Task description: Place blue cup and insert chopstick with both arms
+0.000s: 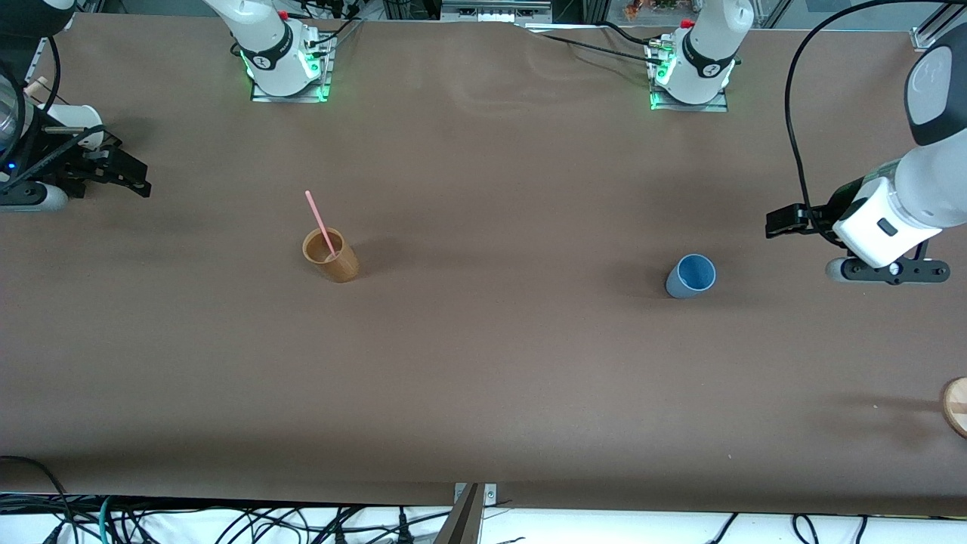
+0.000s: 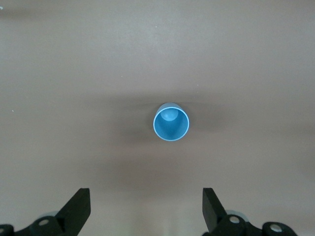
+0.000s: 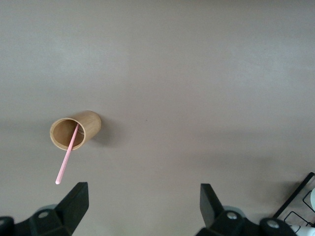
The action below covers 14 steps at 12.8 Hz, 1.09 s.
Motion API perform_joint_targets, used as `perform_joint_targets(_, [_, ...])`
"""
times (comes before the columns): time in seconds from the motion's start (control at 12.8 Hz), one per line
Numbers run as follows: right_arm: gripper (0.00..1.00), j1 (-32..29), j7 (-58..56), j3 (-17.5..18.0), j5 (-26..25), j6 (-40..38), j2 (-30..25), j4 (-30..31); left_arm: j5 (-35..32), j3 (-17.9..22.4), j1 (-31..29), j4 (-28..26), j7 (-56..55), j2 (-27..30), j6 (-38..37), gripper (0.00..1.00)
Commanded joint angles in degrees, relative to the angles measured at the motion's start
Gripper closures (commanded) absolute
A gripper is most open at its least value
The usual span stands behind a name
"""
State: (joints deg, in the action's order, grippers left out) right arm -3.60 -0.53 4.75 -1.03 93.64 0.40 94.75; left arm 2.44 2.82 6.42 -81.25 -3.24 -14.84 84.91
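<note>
The blue cup (image 1: 690, 276) stands upright on the brown table toward the left arm's end; the left wrist view looks down into it (image 2: 171, 123). The pink chopstick (image 1: 320, 224) leans in the tan-brown cup (image 1: 330, 255) toward the right arm's end, and both show in the right wrist view: chopstick (image 3: 67, 156), brown cup (image 3: 74, 130). My left gripper (image 1: 786, 221) is open and empty, up over the table beside the blue cup (image 2: 146, 206). My right gripper (image 1: 134, 178) is open and empty, over the table at the right arm's end, apart from the brown cup (image 3: 142, 204).
A white cup (image 1: 75, 117) sits by a black frame at the right arm's end of the table. A round wooden thing (image 1: 956, 406) lies at the table's edge at the left arm's end, nearer to the front camera. Cables hang below the front edge.
</note>
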Motion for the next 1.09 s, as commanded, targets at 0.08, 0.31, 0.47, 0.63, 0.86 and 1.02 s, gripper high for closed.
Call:
perform_joint_targets(0.08, [0.00, -0.89, 0.36, 1.06, -0.90, 2.51, -0.75, 1.05, -1.65, -0.01, 0.70, 0.21, 0.60, 0.34, -0.45, 0.00])
perform_joint_targets(0.31, [0.00, -0.89, 0.18, 1.14, -0.73, 2.25, -0.75, 1.14, -1.83, -0.01, 0.79, -1.27, 0.69, 0.07, 0.16, 0.00])
perform_joint_targets(0.47, [0.00, -0.89, 0.44, 1.06, -0.11, 1.81, -0.84, 1.31, -1.83, -0.01, 0.79, -1.72, 0.86, 0.07, 0.34, 0.00])
perform_joint_targets(0.63, [0.00, -0.89, 0.44, 1.06, -0.11, 1.20, -1.10, 1.49, -1.83, -0.01, 0.79, -1.72, 0.86, 0.07, 0.34, 0.00])
perform_joint_targets(0.86, [0.00, -0.89, 0.44, 1.06, -0.11, 1.20, -1.10, 1.49, -1.83, -0.01, 0.79, -1.63, 0.86, 0.07, 0.34, 0.00])
perform_joint_targets(1.02, [0.00, -0.89, 0.44, 1.06, -0.11, 1.20, -1.19, 1.49, -1.83, -0.01, 0.79, -1.63, 0.86, 0.07, 0.26, 0.00])
